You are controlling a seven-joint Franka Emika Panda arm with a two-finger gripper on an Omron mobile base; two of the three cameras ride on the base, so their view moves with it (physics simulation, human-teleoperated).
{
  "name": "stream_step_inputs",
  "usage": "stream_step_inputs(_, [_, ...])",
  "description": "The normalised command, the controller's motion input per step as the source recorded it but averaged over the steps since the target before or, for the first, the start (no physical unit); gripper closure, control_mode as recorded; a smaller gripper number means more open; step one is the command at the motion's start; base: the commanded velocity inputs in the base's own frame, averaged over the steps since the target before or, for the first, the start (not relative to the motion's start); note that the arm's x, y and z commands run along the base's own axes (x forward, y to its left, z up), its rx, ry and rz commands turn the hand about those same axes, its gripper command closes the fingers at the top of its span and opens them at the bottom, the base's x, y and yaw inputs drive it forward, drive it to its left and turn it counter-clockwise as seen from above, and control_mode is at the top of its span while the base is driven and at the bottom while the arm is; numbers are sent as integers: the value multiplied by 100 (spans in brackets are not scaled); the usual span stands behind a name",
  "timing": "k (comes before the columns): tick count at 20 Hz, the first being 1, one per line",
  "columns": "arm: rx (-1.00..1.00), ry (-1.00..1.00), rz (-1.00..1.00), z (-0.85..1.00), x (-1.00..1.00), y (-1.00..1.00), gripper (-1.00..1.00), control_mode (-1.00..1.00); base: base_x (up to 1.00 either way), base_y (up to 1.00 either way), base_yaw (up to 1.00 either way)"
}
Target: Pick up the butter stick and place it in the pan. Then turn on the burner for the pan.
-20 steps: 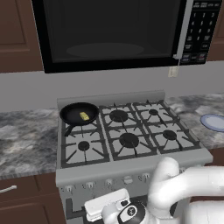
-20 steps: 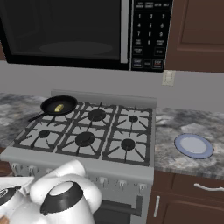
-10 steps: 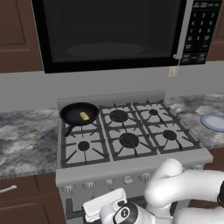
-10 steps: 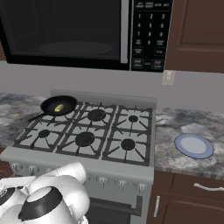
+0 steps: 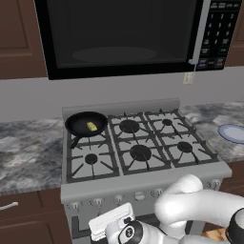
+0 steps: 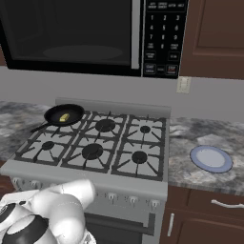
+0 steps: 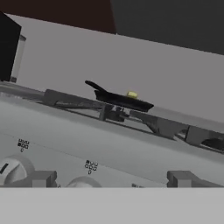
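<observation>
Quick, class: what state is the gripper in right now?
Gripper: open, holding nothing, fingers spread in front of the stove's knobs.

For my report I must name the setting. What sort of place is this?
A home kitchen, rendered in simulation. A six-burner gas stove sits between marbled grey counters, a black microwave hangs above it, and dark wood cabinets flank it.

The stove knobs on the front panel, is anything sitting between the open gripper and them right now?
Nothing visible does. In the hand view the gripper faces the grey stove front panel, its round knobs directly ahead. The small pale-yellow butter stick already lies in the round black frying pan on the rear left burner.
</observation>
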Motion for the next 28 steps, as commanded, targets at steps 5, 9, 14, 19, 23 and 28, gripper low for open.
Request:
stream_step_inputs(5, [5, -5, 0, -21, 20, 0, -100, -100, 0, 0, 0])
stream_step_inputs(9, [8, -4, 0, -18, 26, 0, -100, -100, 0, 0, 0])
stream_step_inputs(14, [8, -1, 0, -18, 25, 0, -100, -100, 0, 0, 0])
stream_step_inputs(19, [7, 0, 0, -16, 9, 0, -100, -100, 0, 0, 0])
stream_step_inputs(23, [7, 0, -1, -16, 23, 0, -100, -100, 0, 0, 0])
stream_step_inputs(28, [8, 0, -5, -17, 24, -17, -100, -100, 0, 0, 0])
